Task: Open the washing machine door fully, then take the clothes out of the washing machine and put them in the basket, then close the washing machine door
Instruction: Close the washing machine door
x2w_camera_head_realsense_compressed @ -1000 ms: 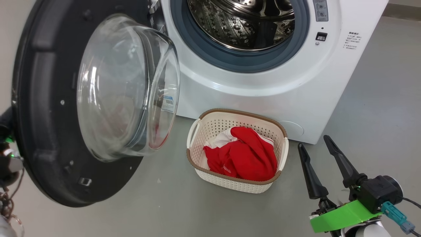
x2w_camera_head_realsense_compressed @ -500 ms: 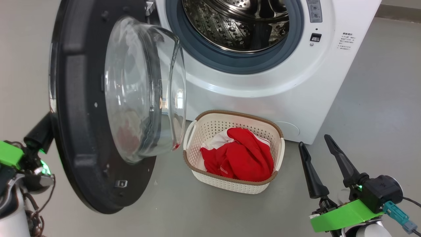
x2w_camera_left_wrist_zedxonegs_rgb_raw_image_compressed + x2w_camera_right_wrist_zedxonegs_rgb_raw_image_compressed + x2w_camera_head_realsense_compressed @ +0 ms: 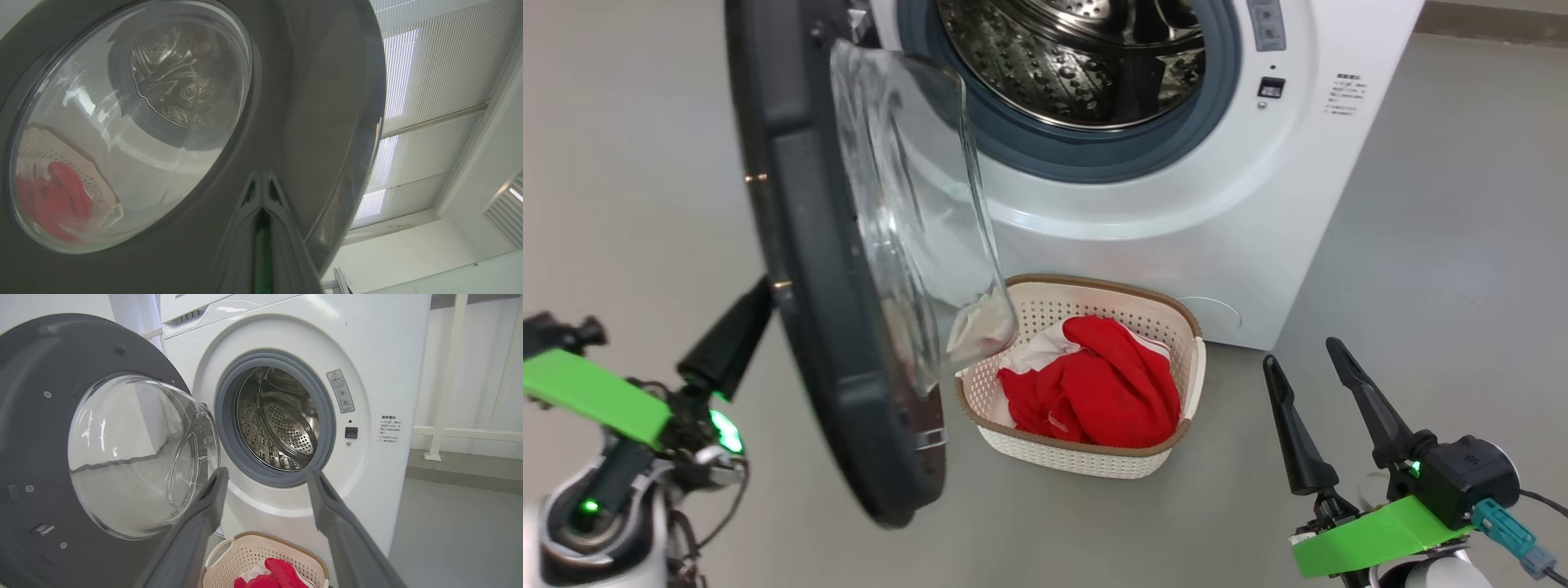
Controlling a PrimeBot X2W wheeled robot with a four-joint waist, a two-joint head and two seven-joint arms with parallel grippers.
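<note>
The washing machine door [image 3: 825, 269] stands half open, edge-on in the head view, its glass bowl [image 3: 915, 229] facing the machine. My left gripper [image 3: 756, 302] is shut with nothing in it, its tips against the door's outer black face [image 3: 310, 102], below the glass. The white washing machine [image 3: 1176, 204] shows a bare steel drum [image 3: 1070, 49]. On the floor in front of it is the basket [image 3: 1078, 282], holding the red and white clothes [image 3: 1094, 384]. My right gripper [image 3: 1298, 351] hangs open to the right of the basket, its fingers [image 3: 204, 514] spread wide and pointing at the drum [image 3: 282, 424].
Grey floor [image 3: 1437, 245] spreads around the machine. The door's lower edge hangs just left of the basket's near corner. A white railing [image 3: 445, 375] runs behind the machine on the right. Window blinds [image 3: 429, 81] show past the door's rim.
The door has swung toward the machine, from facing me to nearly edge-on. My left gripper has followed it to the right, against its outer face. The right arm has stayed still.
</note>
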